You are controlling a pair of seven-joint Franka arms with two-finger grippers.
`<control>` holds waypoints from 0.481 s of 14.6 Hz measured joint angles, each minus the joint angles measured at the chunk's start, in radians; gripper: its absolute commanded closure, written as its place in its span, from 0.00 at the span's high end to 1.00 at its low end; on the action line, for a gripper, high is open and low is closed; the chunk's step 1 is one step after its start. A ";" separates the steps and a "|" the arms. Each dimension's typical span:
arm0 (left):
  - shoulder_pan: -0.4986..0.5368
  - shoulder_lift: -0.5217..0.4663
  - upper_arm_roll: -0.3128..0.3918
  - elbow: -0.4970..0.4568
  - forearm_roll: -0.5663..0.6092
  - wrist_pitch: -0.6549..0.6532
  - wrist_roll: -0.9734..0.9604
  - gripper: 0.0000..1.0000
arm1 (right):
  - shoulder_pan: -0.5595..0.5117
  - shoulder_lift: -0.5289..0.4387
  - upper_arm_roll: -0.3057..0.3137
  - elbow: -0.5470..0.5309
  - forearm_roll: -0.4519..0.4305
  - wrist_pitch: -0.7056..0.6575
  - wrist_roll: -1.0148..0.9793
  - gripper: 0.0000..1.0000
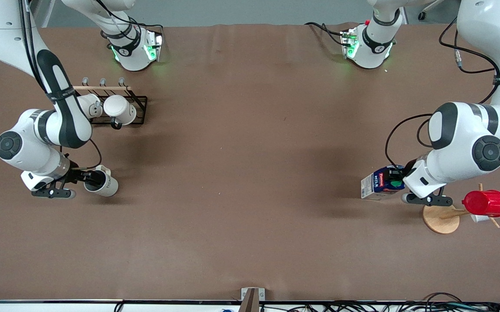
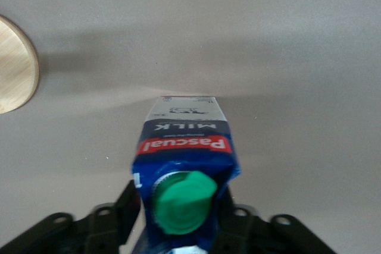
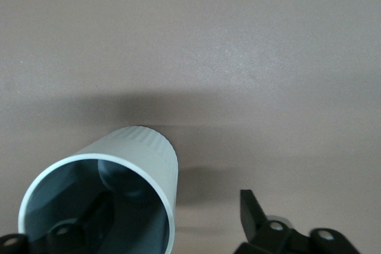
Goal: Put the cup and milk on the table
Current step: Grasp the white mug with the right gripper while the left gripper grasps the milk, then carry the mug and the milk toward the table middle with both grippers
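Observation:
The cup [image 1: 105,184], cream-white with a dark inside and dark lettering, stands on the brown table [image 1: 250,173] toward the right arm's end. My right gripper [image 1: 92,177] is open at its rim. In the right wrist view one finger reaches inside the cup [image 3: 137,147] and the other finger stands clear outside its wall, so the right gripper [image 3: 175,209] straddles the wall. The milk [image 1: 378,184] stands toward the left arm's end. My left gripper [image 1: 395,178] is closing around its blue gabled top. In the left wrist view the fingers are on both sides of the milk [image 2: 184,141] beside the green cap, at the left gripper [image 2: 178,200].
A black wire rack [image 1: 139,108] with two plain white mugs [image 1: 120,108] stands farther from the camera than the cup. A red cup [image 1: 486,203] hangs on a wooden stand with a round disc base [image 1: 440,219], close beside the milk; that disc [image 2: 15,66] also shows in the left wrist view.

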 measured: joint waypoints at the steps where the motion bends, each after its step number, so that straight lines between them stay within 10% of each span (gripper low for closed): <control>1: 0.000 0.000 -0.001 0.000 0.000 0.000 0.000 0.36 | 0.000 0.000 0.001 0.000 0.000 -0.005 -0.001 0.54; 4: -0.001 0.000 -0.002 0.001 0.000 0.003 0.000 0.34 | 0.001 0.000 0.003 0.000 0.000 -0.015 -0.002 0.01; 7: 0.000 -0.008 -0.009 0.018 0.000 0.003 0.000 0.34 | 0.001 0.000 0.003 0.002 0.001 -0.015 -0.001 0.00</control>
